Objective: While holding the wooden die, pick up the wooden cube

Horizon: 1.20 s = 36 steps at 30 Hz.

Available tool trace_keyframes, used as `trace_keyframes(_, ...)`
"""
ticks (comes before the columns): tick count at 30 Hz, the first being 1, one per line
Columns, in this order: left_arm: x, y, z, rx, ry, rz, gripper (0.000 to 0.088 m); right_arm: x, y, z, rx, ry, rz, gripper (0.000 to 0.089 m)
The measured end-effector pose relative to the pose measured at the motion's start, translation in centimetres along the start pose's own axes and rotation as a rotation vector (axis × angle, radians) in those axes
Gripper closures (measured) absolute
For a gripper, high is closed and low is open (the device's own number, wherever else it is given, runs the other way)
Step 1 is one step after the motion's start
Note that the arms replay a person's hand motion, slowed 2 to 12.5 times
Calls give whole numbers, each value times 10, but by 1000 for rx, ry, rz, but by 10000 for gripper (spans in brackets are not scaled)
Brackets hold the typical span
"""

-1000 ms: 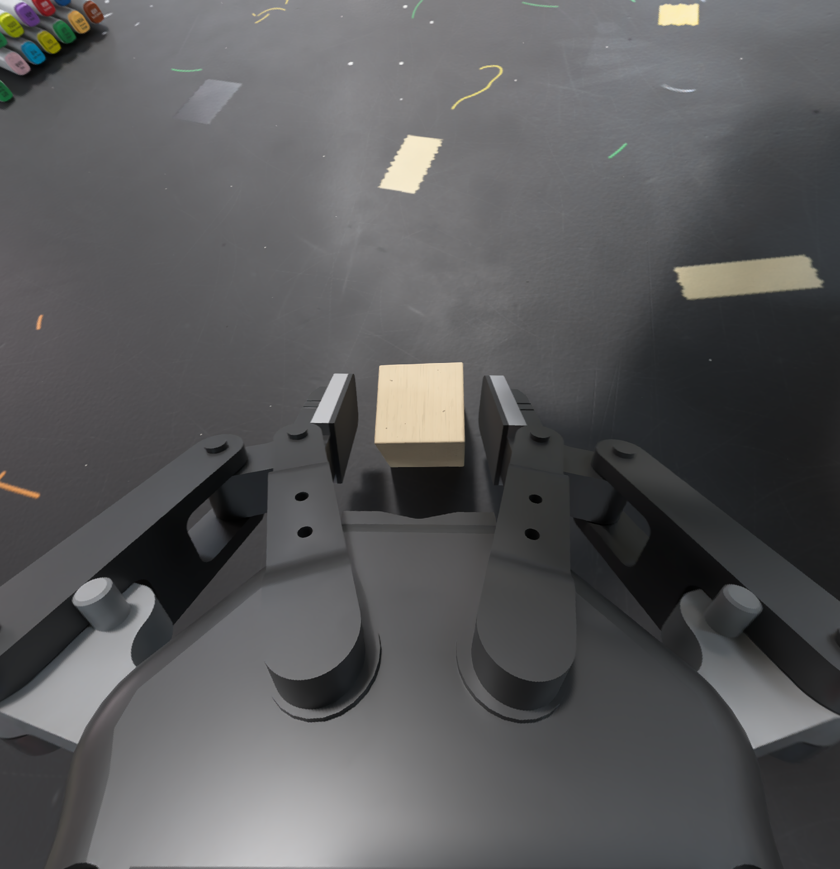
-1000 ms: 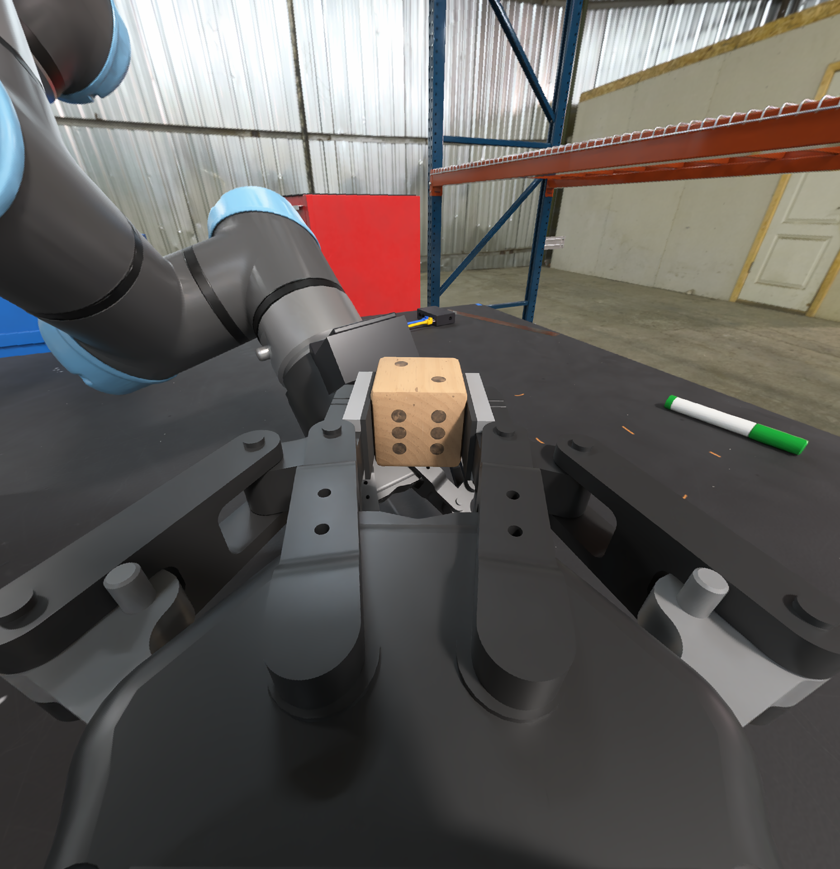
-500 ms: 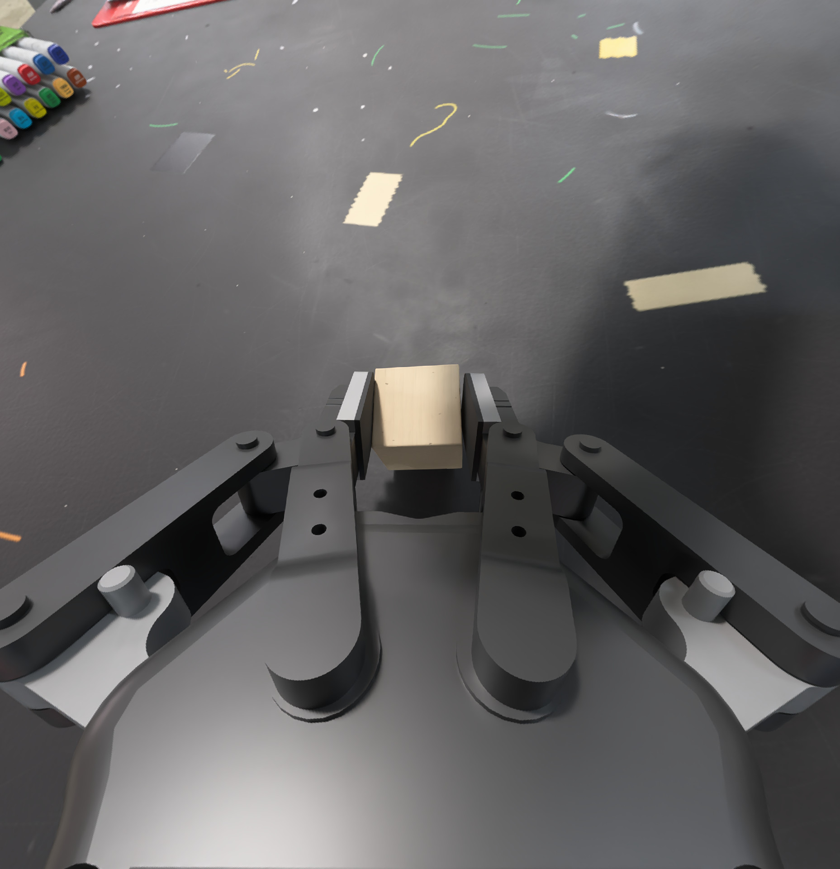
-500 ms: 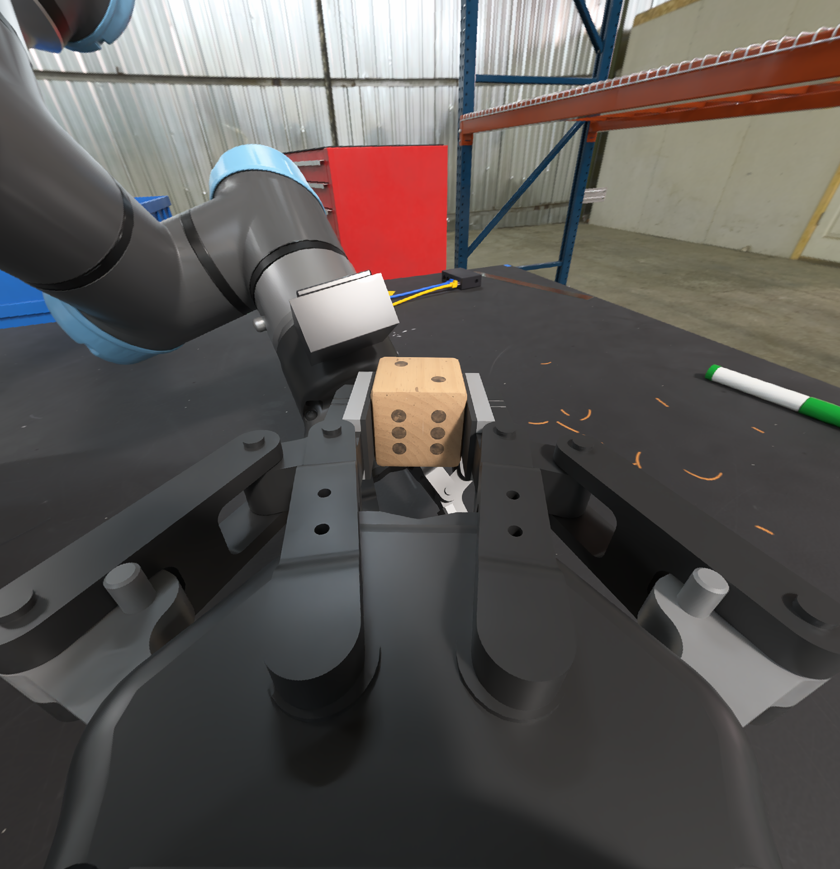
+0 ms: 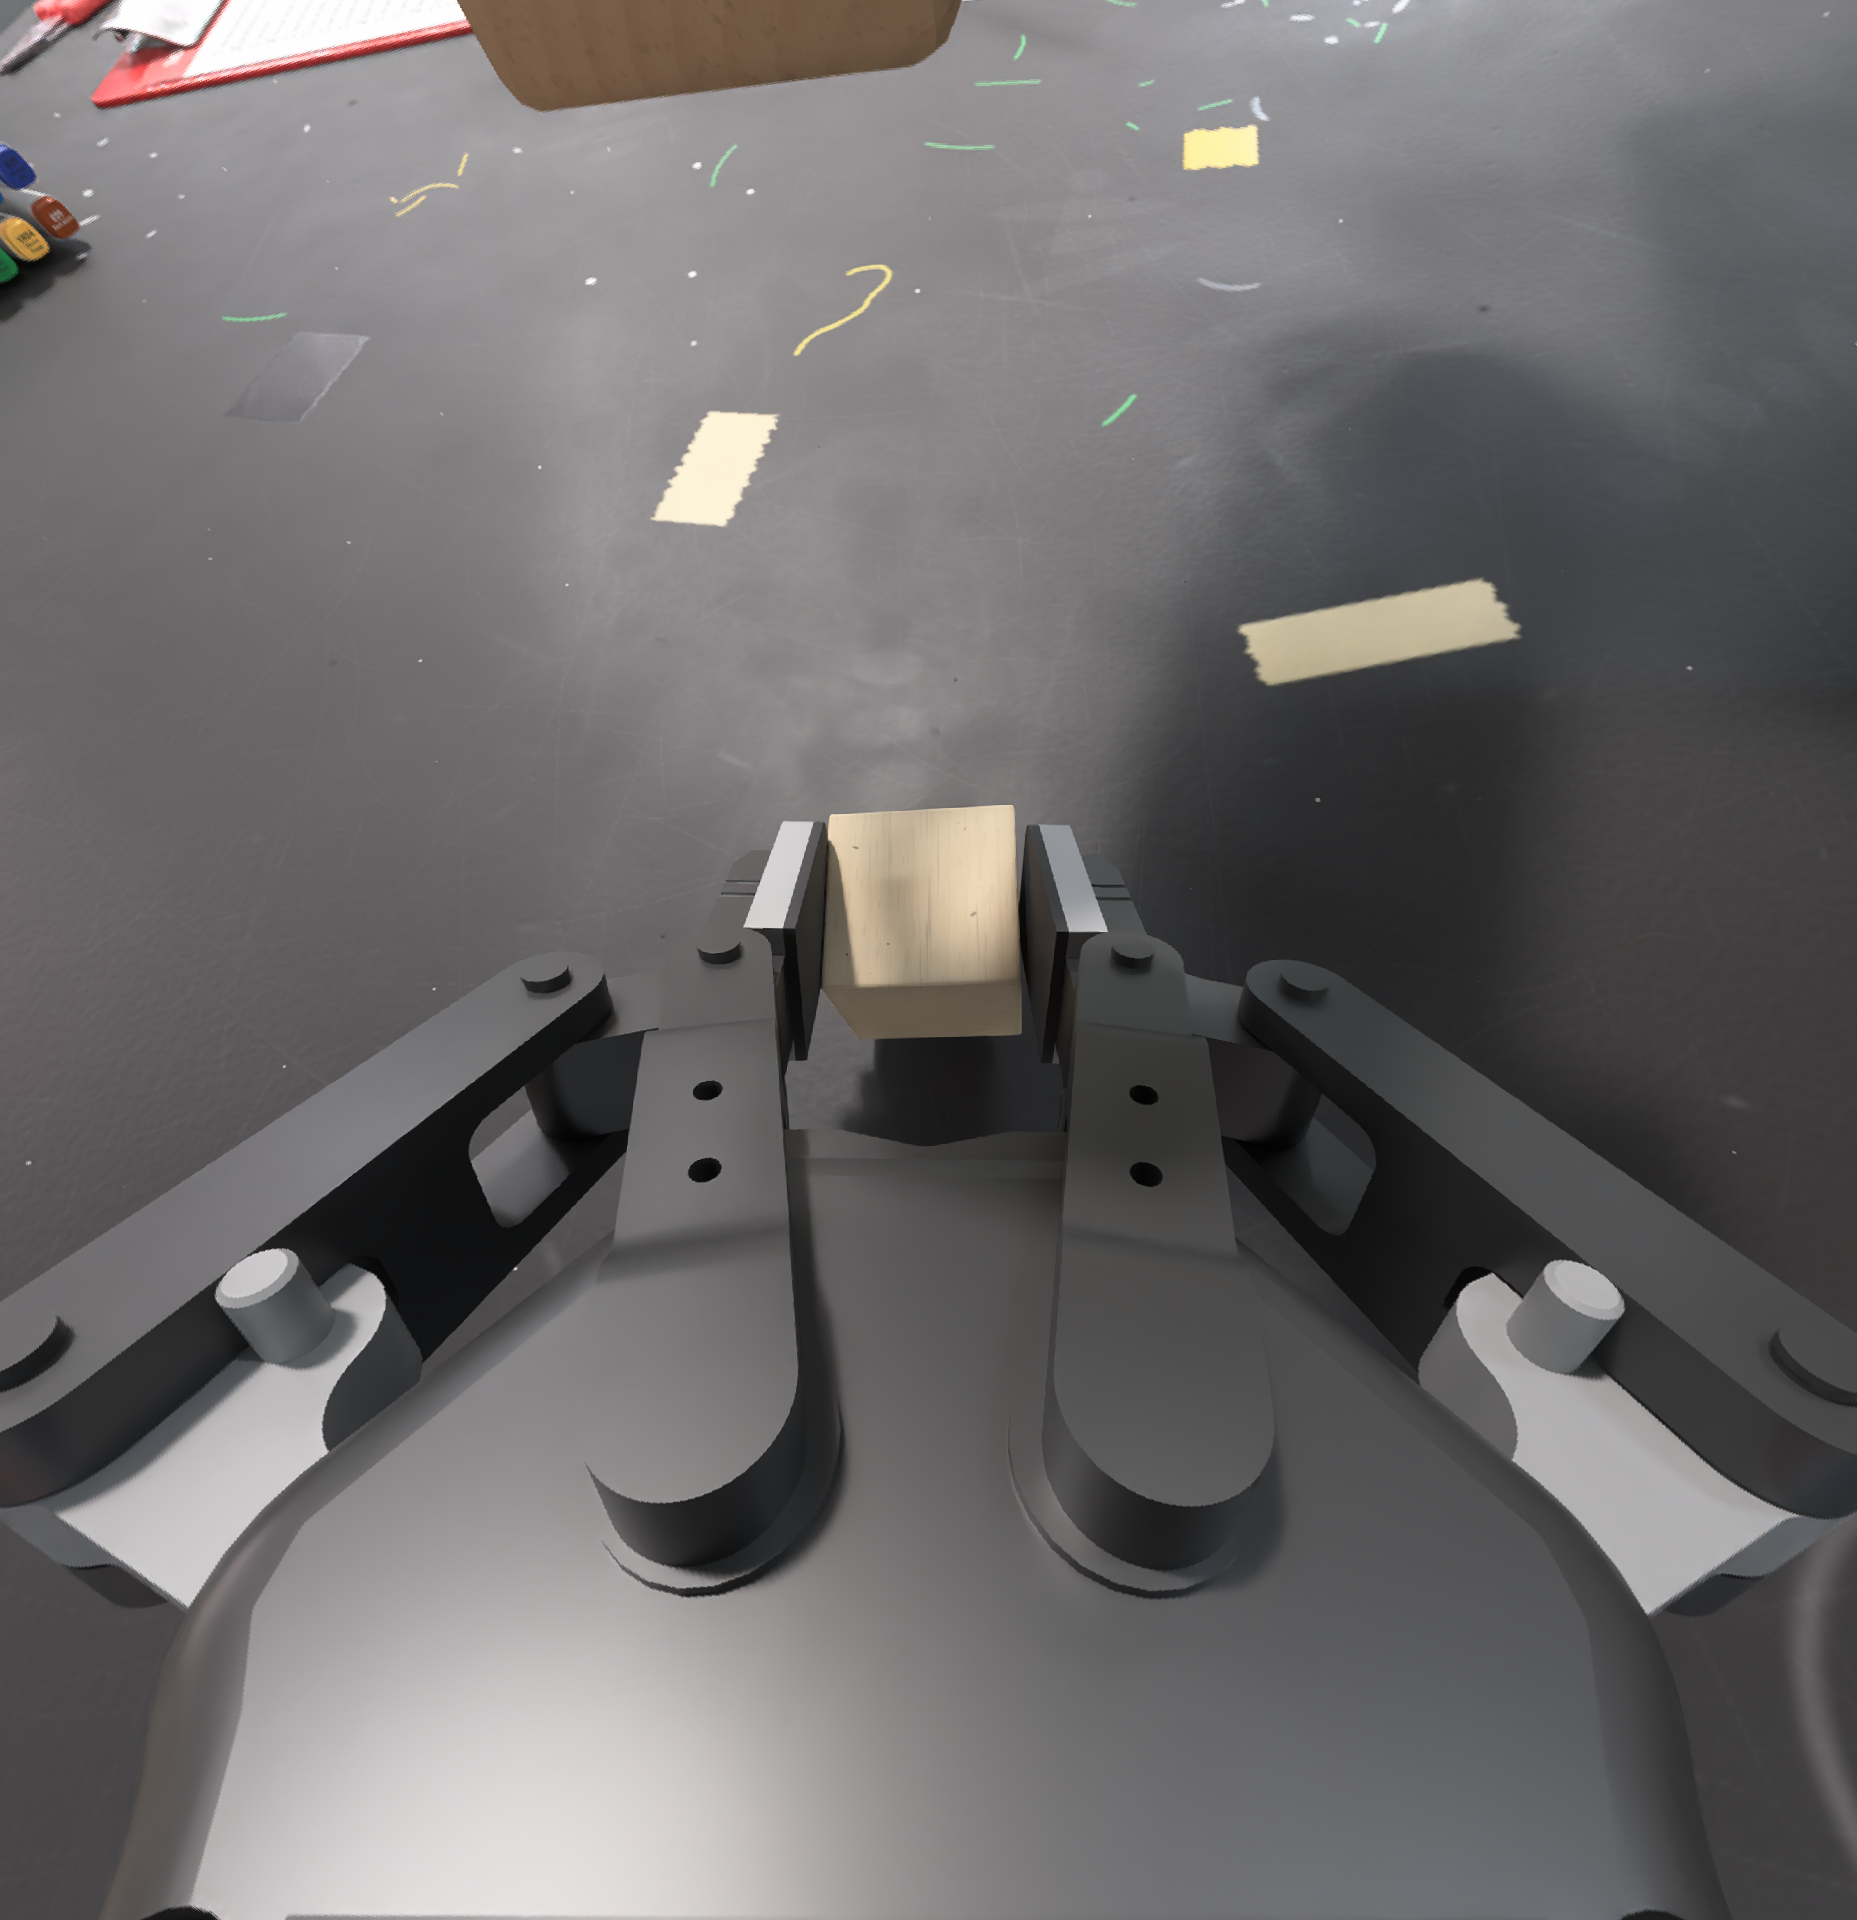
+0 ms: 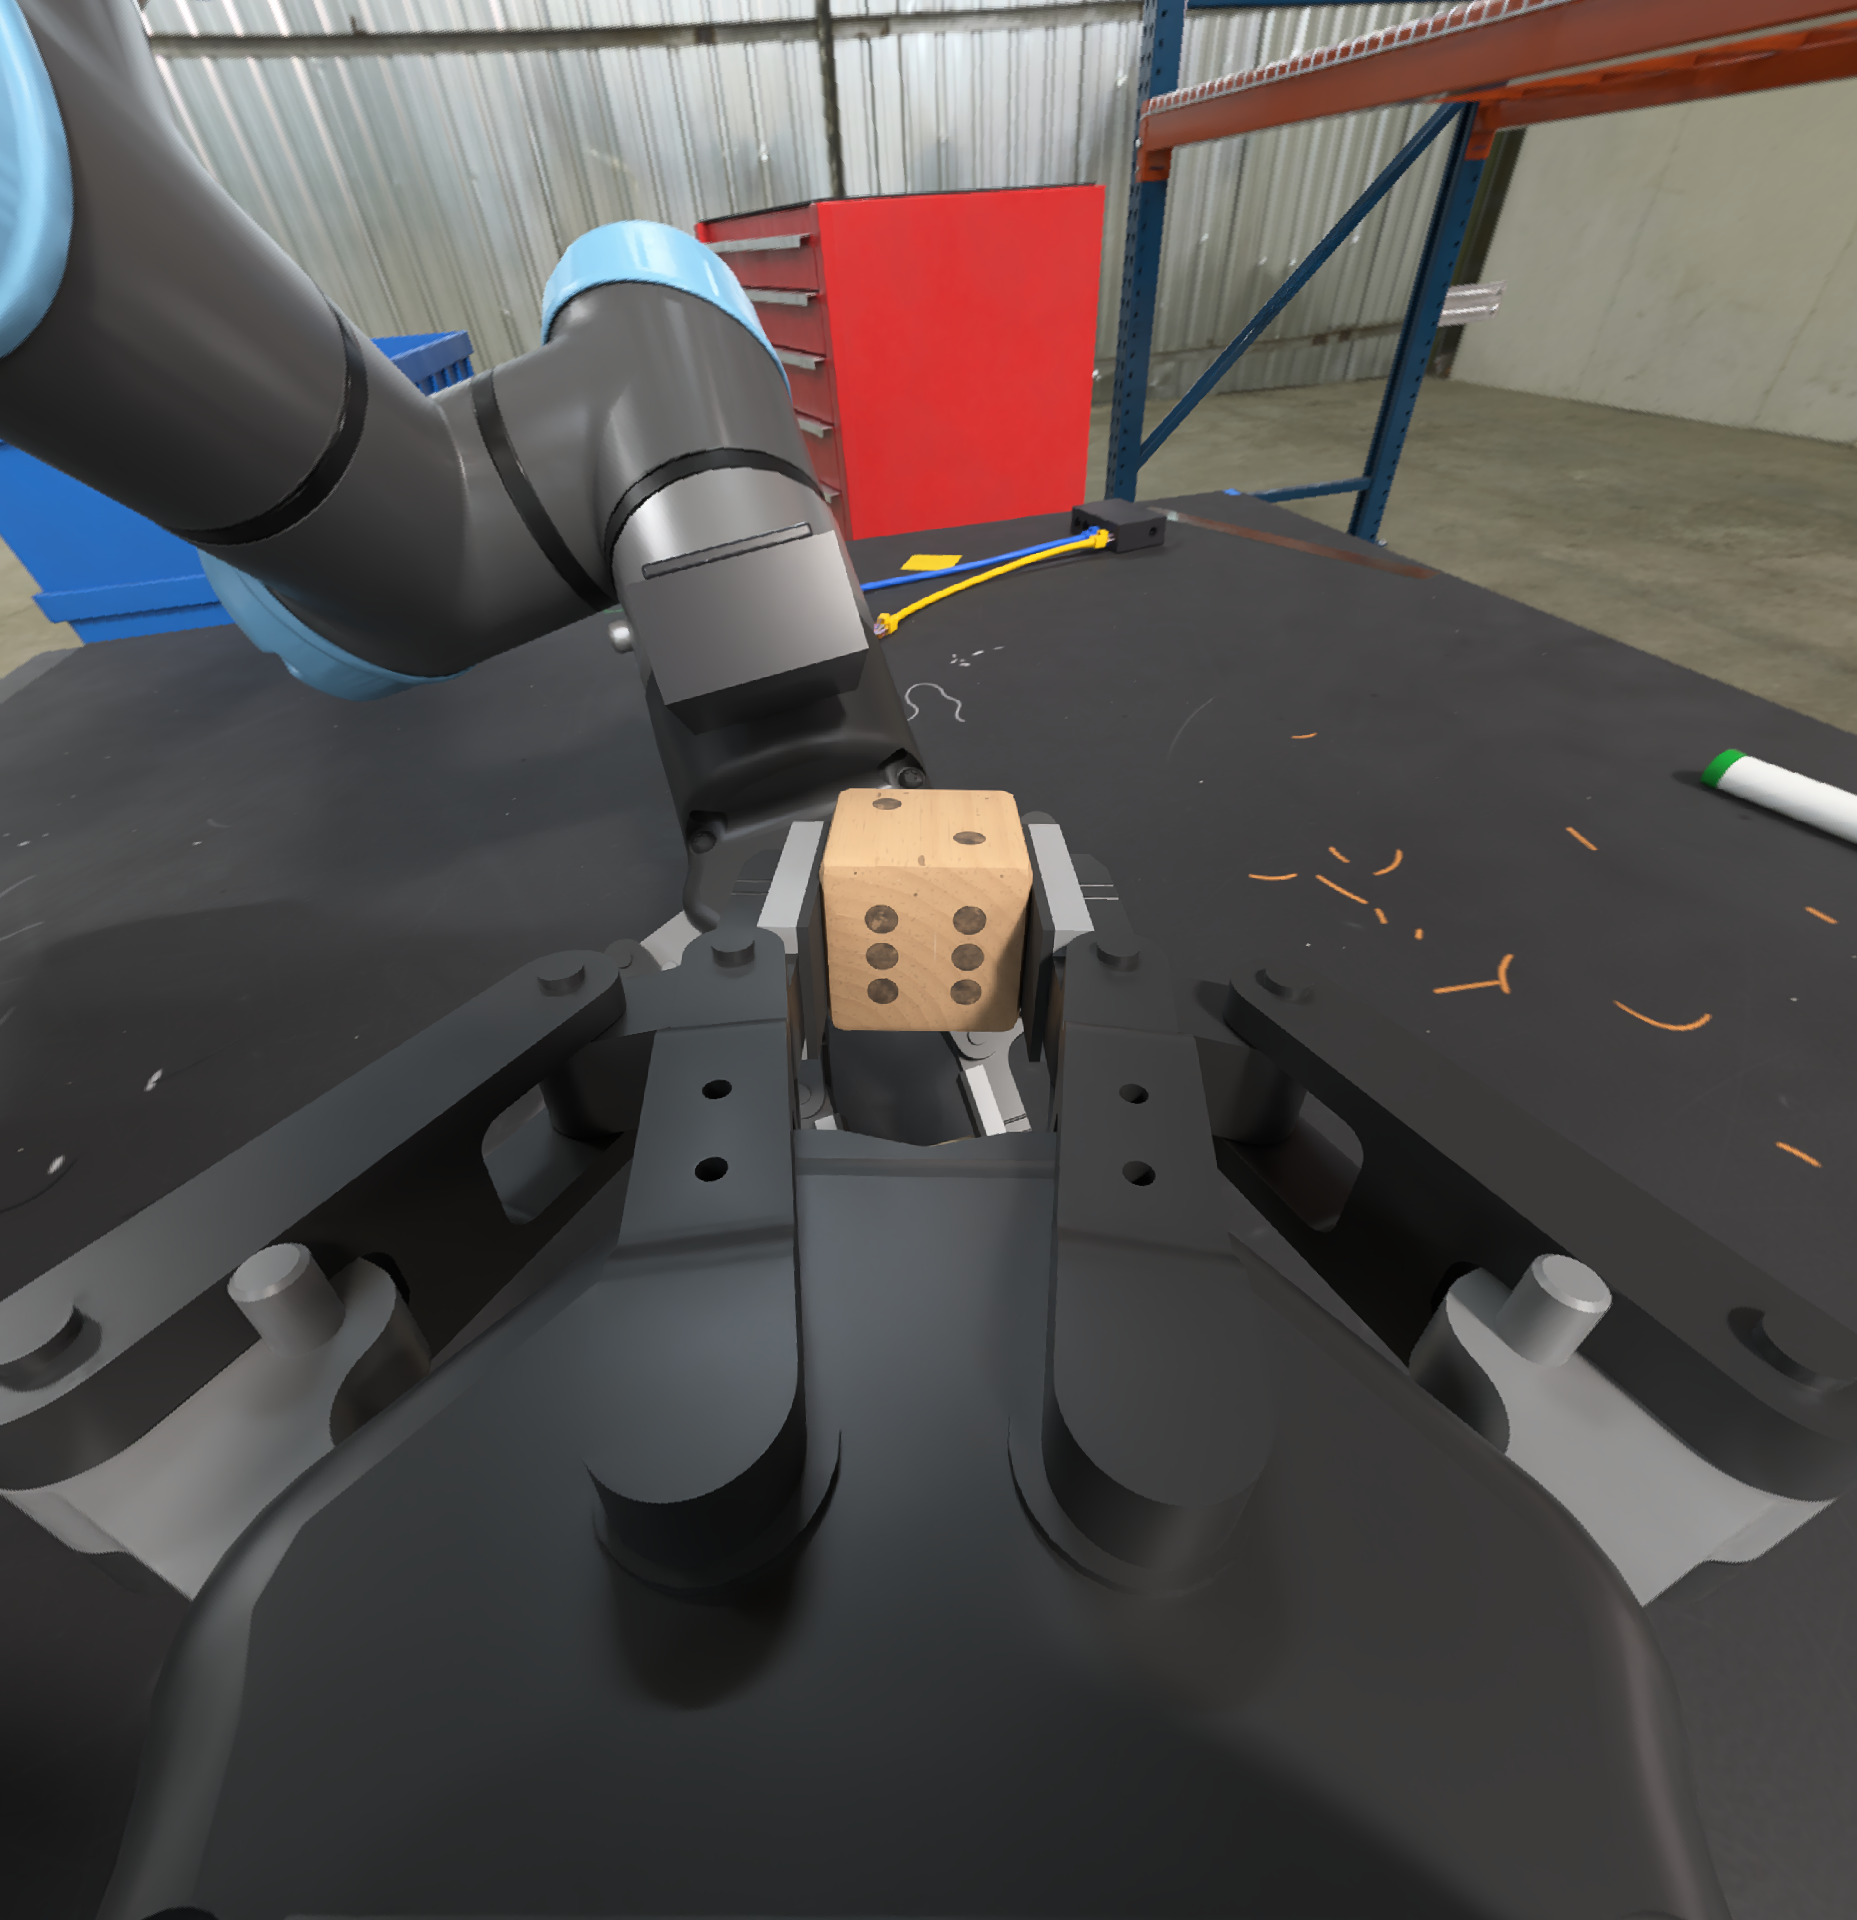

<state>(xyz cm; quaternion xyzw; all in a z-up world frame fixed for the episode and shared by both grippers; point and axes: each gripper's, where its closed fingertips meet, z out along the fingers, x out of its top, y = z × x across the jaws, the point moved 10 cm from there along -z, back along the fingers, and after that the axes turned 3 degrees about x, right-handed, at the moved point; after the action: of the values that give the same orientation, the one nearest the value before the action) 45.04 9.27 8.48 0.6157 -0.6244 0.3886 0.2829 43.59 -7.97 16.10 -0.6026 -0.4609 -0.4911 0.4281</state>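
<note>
In the left wrist view, the left gripper (image 5: 921,925) has its jaws pressed on both sides of the pale wooden cube (image 5: 921,920), up off the dark worktop (image 5: 488,675).

In the right wrist view, the right gripper (image 6: 924,920) jaws squeeze the wooden die (image 6: 924,920) above the worktop (image 6: 1423,727). A green-capped marker (image 6: 1797,798) lies far right.

Left gripper (image 5: 922,925) and right gripper (image 6: 924,920), jaws each clamped on a block, left arm (image 6: 415,488) bent alongside.
</note>
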Motion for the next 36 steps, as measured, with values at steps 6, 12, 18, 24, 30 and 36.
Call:
trace_keyframes(6, 0, 2, 1, -12, -6, 6, 548, -2, -1, 1, 28, -42, 8, 593)
trace_keyframes(12, 2, 5, 1, -30, 3, 2, 548, -4, -3, 4, 33, -107, -5, 593)
trace_keyframes(18, 5, 7, -1, -18, 18, 3, 548, -4, -6, 6, 49, -148, -15, 593)
trace_keyframes(24, 8, 8, -3, -11, 27, -16, 548, -4, -8, 5, 43, -179, -37, 593)
trace_keyframes(30, 12, 7, -4, 37, 32, -53, 548, -1, -7, 4, 11, -159, -40, 593)
trace_keyframes(36, 14, 6, -5, 58, 22, -94, 548, 0, -6, 2, -28, -156, -47, 593)
